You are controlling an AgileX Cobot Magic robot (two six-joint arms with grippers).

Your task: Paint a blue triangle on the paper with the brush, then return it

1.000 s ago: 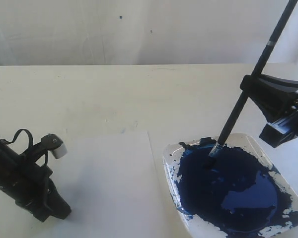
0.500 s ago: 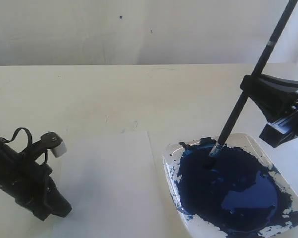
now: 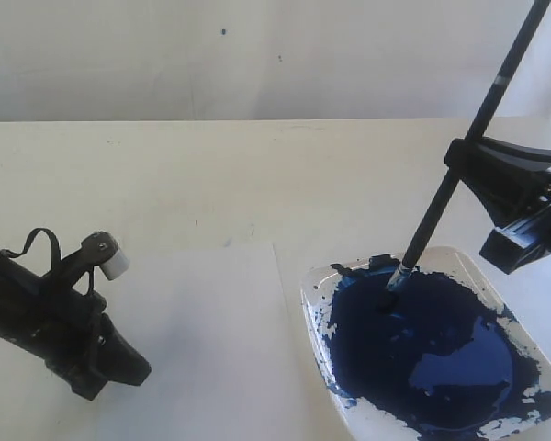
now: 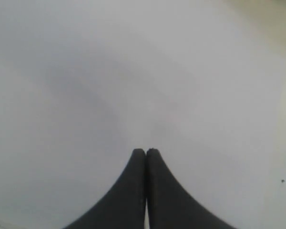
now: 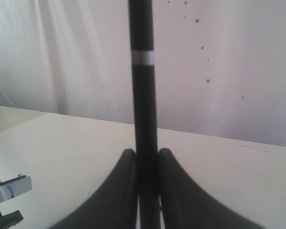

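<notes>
My right gripper [image 3: 456, 162] [image 5: 144, 155] is shut on the black handle of the brush [image 3: 432, 220] [image 5: 142, 71], which leans steeply. The brush's bristle tip [image 3: 393, 287] dips into the dark blue paint pool [image 3: 422, 354] in the white paint tray [image 3: 478, 268]. Left of the tray lies the paper [image 3: 211, 331] [image 4: 133, 71], plain white where it shows. The blue triangle is not in view. My left gripper [image 3: 129, 369] [image 4: 146, 151] is shut with nothing in it, low over the paper's left part.
The cream table [image 3: 257, 175] runs back to a white wall [image 3: 257, 55]. The tray's near corner is cut off by the picture's lower edge. Blue paint splatters mark the tray's rim [image 3: 319, 317]. A pale part of the left arm [image 5: 9, 188] shows in the right wrist view.
The left arm has shifted a little to the right over the paper. The right gripper and the brush have stayed still, tip in the paint.
</notes>
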